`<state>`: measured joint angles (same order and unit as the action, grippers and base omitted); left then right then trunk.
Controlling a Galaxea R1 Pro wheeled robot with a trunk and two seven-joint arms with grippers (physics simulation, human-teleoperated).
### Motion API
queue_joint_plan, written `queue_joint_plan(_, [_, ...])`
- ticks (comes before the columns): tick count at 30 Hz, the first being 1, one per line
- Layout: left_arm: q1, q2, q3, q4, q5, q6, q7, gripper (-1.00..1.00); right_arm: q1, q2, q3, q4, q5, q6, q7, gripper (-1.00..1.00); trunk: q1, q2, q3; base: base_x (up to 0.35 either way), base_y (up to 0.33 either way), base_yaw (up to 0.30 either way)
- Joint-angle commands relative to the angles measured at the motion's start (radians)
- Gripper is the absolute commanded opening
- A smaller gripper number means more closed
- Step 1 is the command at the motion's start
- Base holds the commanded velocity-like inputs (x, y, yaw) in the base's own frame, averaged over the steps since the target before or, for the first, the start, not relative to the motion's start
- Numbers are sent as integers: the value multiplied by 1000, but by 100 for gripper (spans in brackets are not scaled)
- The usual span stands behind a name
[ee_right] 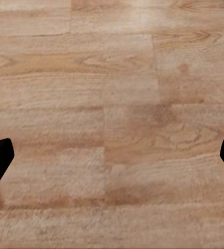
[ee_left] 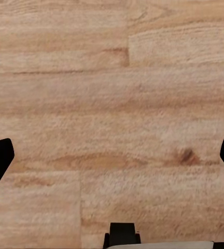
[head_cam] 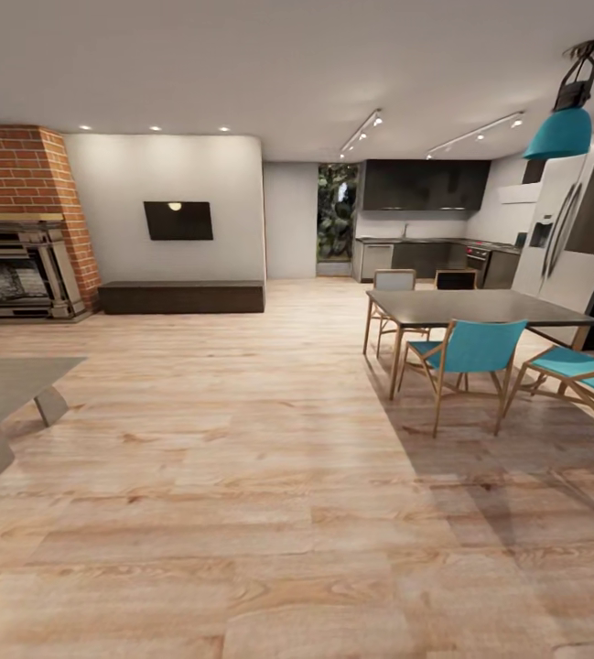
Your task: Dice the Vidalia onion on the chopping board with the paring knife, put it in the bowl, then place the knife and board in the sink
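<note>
Left wrist view looks down on the wooden floor, left gripper spread wide and empty; the right gripper likewise gapes over bare planks, gripping nothing; farther off in the head view stand the dining table and teal chairs; beyond, the kitchen countertop, a grey strip over dark cabinets, its sink too small to tell. Driving left of the table should reach it cleanly.

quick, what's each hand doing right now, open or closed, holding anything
Left hand: open, empty, over the light wooden plank floor.
Right hand: open, empty, over the same floor.
</note>
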<state>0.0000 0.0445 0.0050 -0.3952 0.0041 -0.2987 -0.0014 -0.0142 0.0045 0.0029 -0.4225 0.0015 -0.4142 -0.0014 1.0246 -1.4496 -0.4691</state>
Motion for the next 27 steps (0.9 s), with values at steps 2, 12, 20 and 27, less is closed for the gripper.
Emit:
queue_joint_plan(2, [0, 0, 0, -1, 0, -2, 0, 100, -1, 0, 0, 1, 0, -3, 0, 100, 0, 0, -1, 231, 0, 0])
queue_joint_plan(12, [0, 0, 0, 2, 1, -2, 0, 100, -1, 0, 0, 1, 0, -3, 0, 100, 0, 0, -1, 231, 0, 0])
queue_joint_plan(20, [0, 0, 1, 7, -1, -2, 0, 100, -1, 0, 0, 1, 0, -3, 0, 100, 0, 0, -1, 253, 0, 0])
queue_joint_plan(27, [0, 0, 1, 7, -1, -2, 0, 100, -1, 0, 0, 1, 0, -3, 0, 100, 0, 0, -1, 316, 0, 0])
